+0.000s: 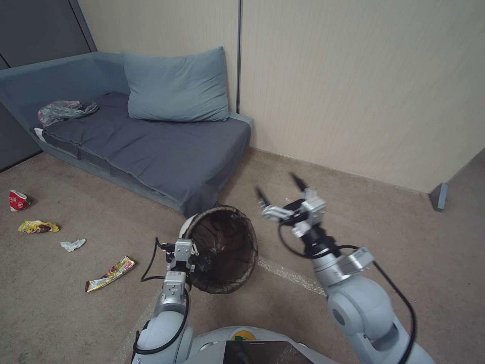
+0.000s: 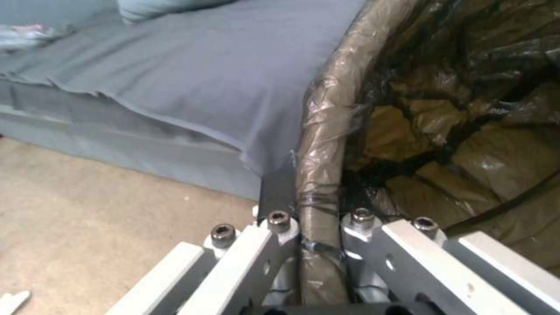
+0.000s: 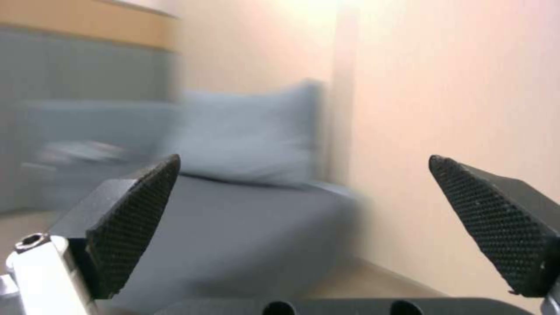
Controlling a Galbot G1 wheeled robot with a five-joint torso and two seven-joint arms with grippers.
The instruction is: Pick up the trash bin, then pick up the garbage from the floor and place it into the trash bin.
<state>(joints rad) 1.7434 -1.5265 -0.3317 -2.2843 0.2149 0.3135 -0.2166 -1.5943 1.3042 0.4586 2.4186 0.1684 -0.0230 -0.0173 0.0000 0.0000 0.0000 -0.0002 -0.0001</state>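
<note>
Bin's in the grip, so step one looks done: the left hand is clamped on the bagged rim of the trash bin, which tilts in front of the sofa, mouth toward the robot. The right hand hovers above the carpet with fingers spread wide, empty. Garbage comes next, I'd say: the yellow wrapper lies nearest, off to the left.

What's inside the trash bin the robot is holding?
Inside the trash bin, gripped at its rim by the left tool, you can see just the crinkly dark bag lining. No litter shows in it. The very bottom is too dark and folded to see.
</note>
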